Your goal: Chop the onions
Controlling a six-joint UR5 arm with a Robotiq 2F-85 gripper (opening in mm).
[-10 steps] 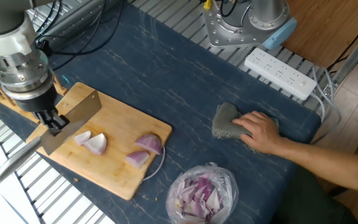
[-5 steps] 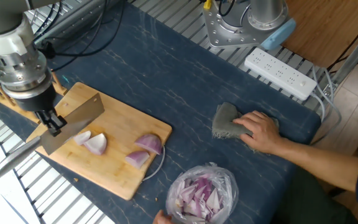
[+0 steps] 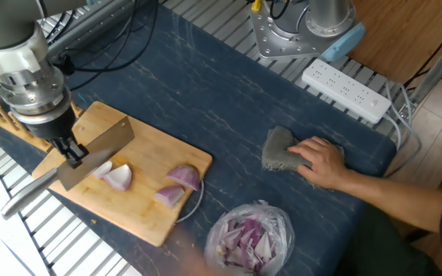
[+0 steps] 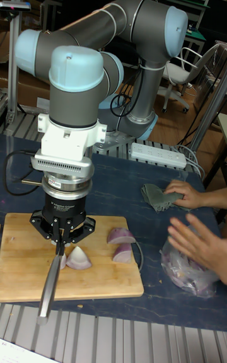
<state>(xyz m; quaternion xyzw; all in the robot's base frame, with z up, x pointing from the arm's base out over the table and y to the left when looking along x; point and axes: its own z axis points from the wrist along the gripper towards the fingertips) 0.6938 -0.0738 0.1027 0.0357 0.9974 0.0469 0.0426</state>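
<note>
Surface: you're working over a dark blue table (image 3: pixel 229 115) with a bamboo cutting board (image 3: pixel 140 218) at its near-left corner and a white power strip (image 3: pixel 346 90) at the far side.

Onions: two purple-skinned wedges (image 3: pixel 179 185) lie together near the board's right edge; a paler cut piece (image 3: pixel 117 176) sits mid-board, just beside the blade.

Bag: a clear plastic bag of chopped onion (image 3: pixel 245 238) rests on the table off the board's right corner.

Risk – onion: the pale piece looks loose and domed, so a downward chop could tip or skid it out from under the edge.

Risk – people: a person's hand (image 3: pixel 322 161) rests on a grey cloth (image 3: pixel 279 149), and in the tall view another hand (image 4: pixel 194 243) hovers over the bag – near the wedges, so watch any sideways sweep.

Pincer: the gripper (image 3: pixel 70 151) is clamped on the knife (image 3: pixel 90 152), blade angled over the board's left half, handle pointing off the near edge – the fingers carry nothing else.
</note>
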